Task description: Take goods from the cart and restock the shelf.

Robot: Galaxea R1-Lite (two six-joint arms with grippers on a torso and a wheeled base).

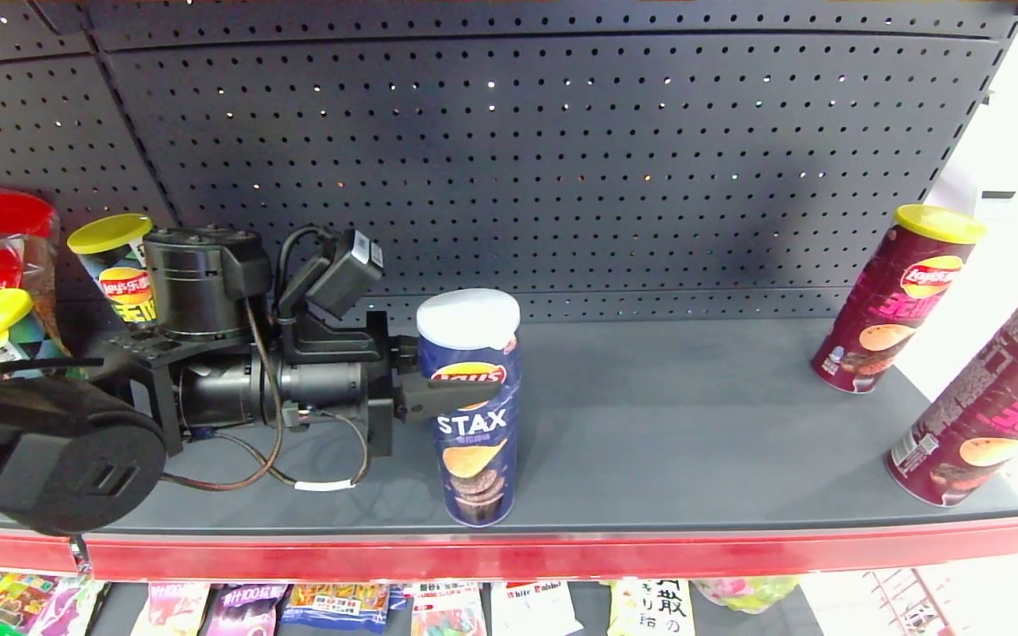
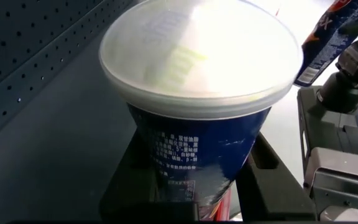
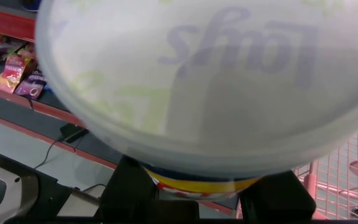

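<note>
- Nearest, the right gripper (image 3: 201, 208) has its fingers closed against both sides of a second chips can with a wide translucent white lid (image 3: 210, 81). It holds this can just below the lid, and the pink wire cart (image 3: 353, 180) is near it.
- On the grey metal shelf (image 1: 695, 424), just behind the red front strip (image 1: 562, 552), a tall blue cardboard chips can with a white plastic lid (image 1: 474, 459) stands upright.
- The left gripper (image 1: 460, 386) lies along the shelf from the robot's left side. Its fingers are closed around the upper part of the blue cardboard chips can, a little below the lid. One finger crosses the front of the can and the other is hidden behind it.
- I judge this can to be light and stiff, but the glossy wall may slip in the fingers. A hard squeeze could dent the tube and break the chips inside.
- It is tall on a narrow base, so I think it tips easily. The body is the better place to hold, not the lid, which may pop off.
- The can seems already set down, so the fingers should open evenly, without pushing it.
- Farther to the right, well apart, stand two maroon cans with yellow lids (image 1: 898, 300).
- To the left, behind the arm, is a dark can with a yellow lid (image 1: 116, 265).
- At the back is the dark perforated panel (image 1: 518, 159).
</note>
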